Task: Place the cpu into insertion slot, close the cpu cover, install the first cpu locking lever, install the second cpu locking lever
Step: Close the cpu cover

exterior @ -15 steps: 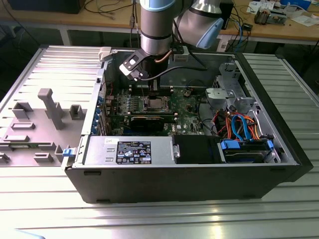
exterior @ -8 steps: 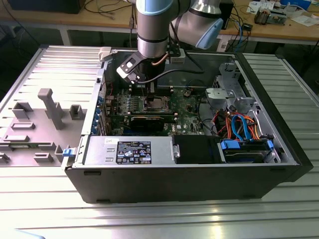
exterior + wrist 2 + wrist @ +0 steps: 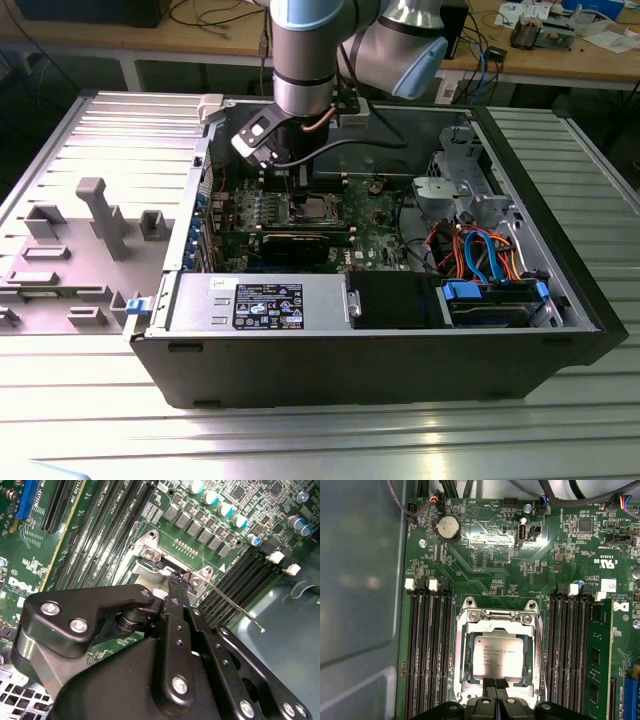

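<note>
Most of insertion slot hidden behind gripper in second wrist view, one edge of cpu cover covered by fingers

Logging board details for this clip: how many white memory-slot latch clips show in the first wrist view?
4: two white plastic latch clips on one side of the silvery square insertion slot, two on the other. More may be hidden.
</note>
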Available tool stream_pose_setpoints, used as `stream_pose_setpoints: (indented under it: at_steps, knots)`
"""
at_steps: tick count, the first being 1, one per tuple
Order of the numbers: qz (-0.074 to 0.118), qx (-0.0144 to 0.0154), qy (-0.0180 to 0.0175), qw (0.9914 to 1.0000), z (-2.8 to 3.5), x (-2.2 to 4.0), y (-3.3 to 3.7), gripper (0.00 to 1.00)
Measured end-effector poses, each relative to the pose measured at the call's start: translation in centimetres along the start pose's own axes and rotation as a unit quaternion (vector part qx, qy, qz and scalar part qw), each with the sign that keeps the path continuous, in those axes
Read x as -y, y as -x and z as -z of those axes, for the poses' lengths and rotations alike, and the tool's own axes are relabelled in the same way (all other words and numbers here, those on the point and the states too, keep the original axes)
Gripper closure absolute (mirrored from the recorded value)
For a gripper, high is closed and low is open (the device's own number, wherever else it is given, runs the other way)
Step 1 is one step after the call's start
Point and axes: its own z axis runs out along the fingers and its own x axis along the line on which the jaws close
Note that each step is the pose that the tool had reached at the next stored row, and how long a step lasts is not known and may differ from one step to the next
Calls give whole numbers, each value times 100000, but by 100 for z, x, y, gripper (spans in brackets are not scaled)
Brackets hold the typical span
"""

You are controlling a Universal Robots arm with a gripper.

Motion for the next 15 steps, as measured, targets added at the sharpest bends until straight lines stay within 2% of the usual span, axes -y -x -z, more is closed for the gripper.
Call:
stream_pose_setpoints:
  at_steps: [5, 10, 15]
  knots:
    - [-1, -2, 1, 100000, -9, 58, -3, 89]
    - [4, -2, 1, 100000, -92, 62, -1, 89]
    - [1, 3, 85, 100000, -78, 66, -2, 89]
